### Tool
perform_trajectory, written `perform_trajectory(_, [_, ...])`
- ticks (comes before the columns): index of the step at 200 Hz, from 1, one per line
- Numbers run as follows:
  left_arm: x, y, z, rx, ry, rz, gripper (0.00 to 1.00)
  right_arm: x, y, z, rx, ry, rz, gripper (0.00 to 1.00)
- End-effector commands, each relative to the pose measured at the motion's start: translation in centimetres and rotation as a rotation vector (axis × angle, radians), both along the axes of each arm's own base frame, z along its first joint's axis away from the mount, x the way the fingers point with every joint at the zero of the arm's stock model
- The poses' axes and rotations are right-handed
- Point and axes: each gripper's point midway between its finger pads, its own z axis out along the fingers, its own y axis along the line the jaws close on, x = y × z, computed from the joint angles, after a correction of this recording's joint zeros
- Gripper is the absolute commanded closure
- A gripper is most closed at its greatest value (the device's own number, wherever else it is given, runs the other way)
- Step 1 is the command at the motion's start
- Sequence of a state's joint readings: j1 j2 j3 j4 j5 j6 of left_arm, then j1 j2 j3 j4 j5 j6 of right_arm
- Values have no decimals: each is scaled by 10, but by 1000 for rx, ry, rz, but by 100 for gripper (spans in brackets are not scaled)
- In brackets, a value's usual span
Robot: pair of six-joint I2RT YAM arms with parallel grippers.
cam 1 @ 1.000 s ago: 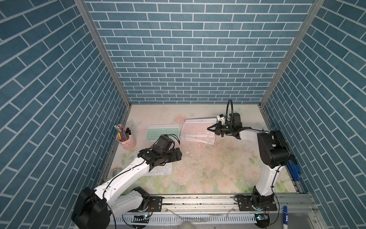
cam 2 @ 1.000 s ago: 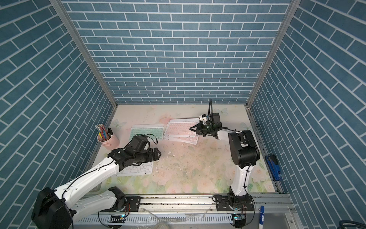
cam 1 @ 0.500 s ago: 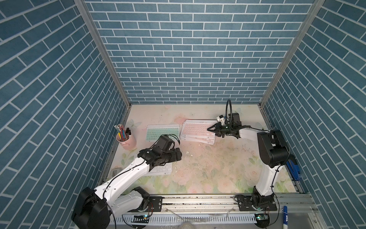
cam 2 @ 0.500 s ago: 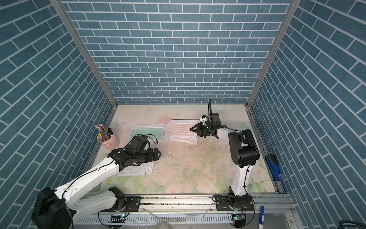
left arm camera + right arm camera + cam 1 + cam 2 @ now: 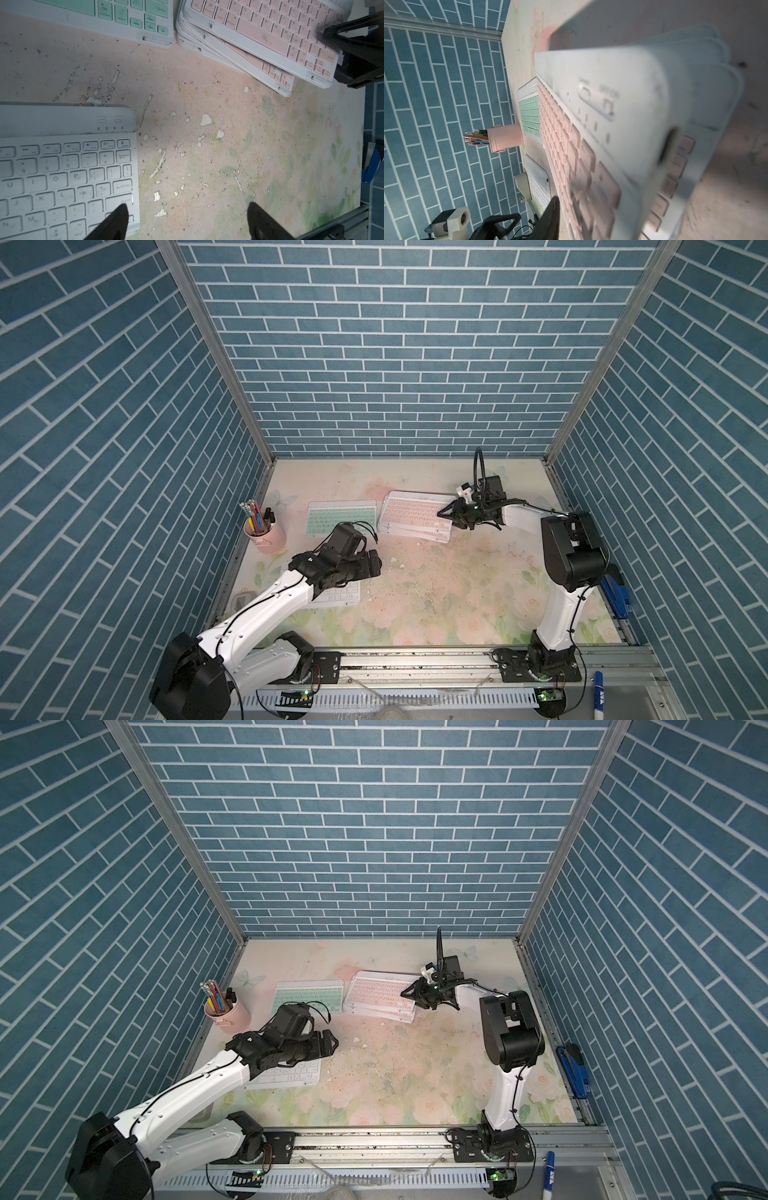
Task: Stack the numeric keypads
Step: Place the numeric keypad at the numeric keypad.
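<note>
Pink top keypad [image 5: 411,512], thin, stiff, light, is judged best taken by its short edge; right gripper [image 5: 446,516] is parted around it; left gripper [image 5: 187,206] is spread, empty.

In both top views the camera head is looking down from high above the front rail [image 5: 415,657] onto the whole tabletop [image 5: 457,572], facing the brick back wall [image 5: 395,364], and the two pictures are sharing almost everything. The left wrist camera is looking nearly straight down from close above the tabletop, sharing the white keypad [image 5: 62,166], green keypad [image 5: 124,12] and pink stack [image 5: 270,31] with them. The right wrist camera is sitting very near the pink stack, looking low across it toward the pencil cup [image 5: 505,138].
</note>
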State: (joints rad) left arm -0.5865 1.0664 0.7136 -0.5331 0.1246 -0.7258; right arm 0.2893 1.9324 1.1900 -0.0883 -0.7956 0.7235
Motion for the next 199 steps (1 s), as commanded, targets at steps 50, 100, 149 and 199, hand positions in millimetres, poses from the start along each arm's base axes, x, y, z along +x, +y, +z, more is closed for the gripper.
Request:
perform_trajectory(50, [-5, 7, -9, 15, 11, 9, 10, 7, -11, -7, -102, -16, 8, 62])
perform_trajectory(100, [-7, 9, -10, 21, 14, 10, 10, 6, -23, -19, -181, 4, -4, 62])
perform_trajectory(149, [-8, 12, -11, 34, 19, 12, 10, 5, -37, -27, -262, 22, -26, 61])
perform_trajectory(199, [-14, 23, -21, 97, 37, 23, 10, 3, -56, -20, -332, 3, -65, 61])
